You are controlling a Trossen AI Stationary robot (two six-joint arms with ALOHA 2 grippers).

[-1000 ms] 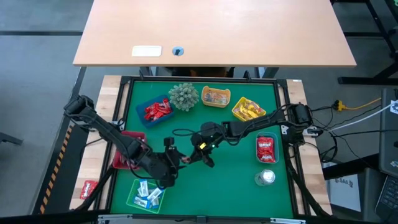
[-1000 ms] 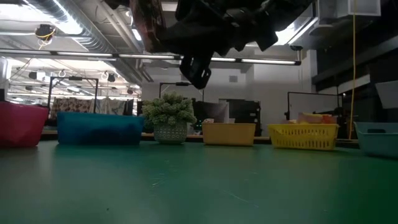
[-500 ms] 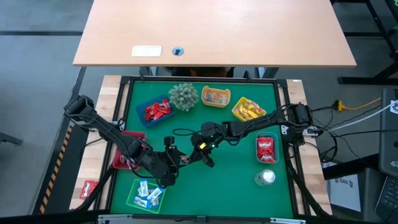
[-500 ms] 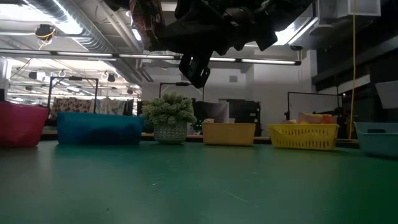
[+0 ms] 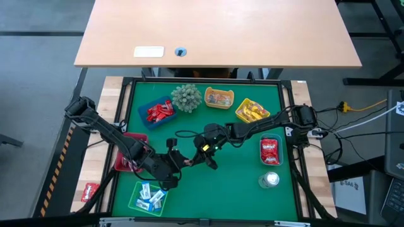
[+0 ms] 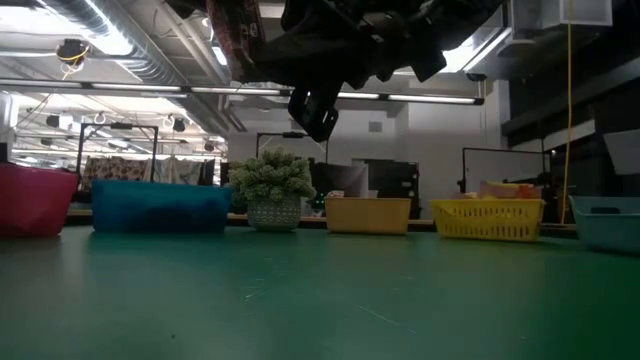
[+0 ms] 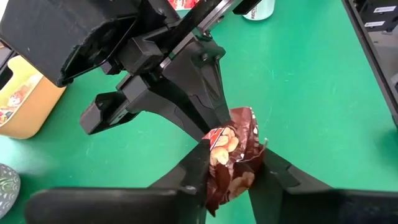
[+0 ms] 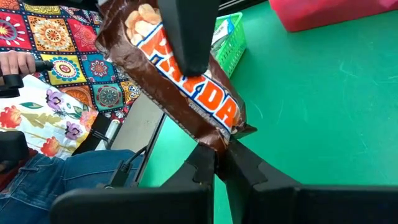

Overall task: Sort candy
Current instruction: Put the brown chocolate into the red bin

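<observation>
Brown candy packet [image 7: 233, 155] is pinched at once by both grippers above mid-table. L gripper [image 7: 231, 177] clamps one end betw. its fingers; R gripper [image 8: 216, 163] is closed tight on the opposite corner, also seen in the high view [image 5: 188, 161]. Packet hangs clear of green mat [image 5: 240, 183]. Nearby: green tray [image 5: 140, 203] w/ blue-white sweets, pink tray [image 5: 123, 161], plant ball [image 5: 187, 96] at far edge.

— Can any lettering be read?
— Only on the brown candy wrapper [image 8: 180, 74] pinched above the green mat [image 8: 323, 124]: large orange letters on a white band, partly hidden by a dark finger. "DA" is made out; the rest cannot be told.
</observation>
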